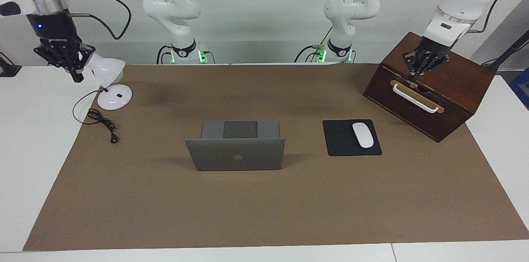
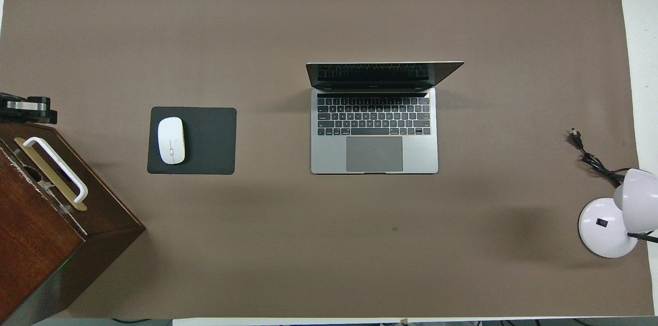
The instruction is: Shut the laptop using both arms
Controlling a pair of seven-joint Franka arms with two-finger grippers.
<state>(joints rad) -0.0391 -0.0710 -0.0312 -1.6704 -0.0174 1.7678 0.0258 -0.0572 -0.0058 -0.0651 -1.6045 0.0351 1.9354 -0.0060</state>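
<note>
The thin silver-grey metal laptop [image 1: 235,152] stands open mid-mat beside the black square mouse pad [image 1: 351,138]. The left gripper [image 1: 417,75], fingers together, hangs over the dark wooden box [image 1: 450,101]; the right gripper [image 1: 76,75], likewise closed, hovers beside the white desk lamp [image 1: 108,72].

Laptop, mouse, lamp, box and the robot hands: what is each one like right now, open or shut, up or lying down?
laptop: open, lid up, untouched.
mouse: lying on the black mouse pad.
lamp: standing, shade tilted, cord unplugged on the mat.
wooden box: shut, white handle on its front.
left hand: shut, over the box.
right hand: shut, beside the lamp shade.
</note>
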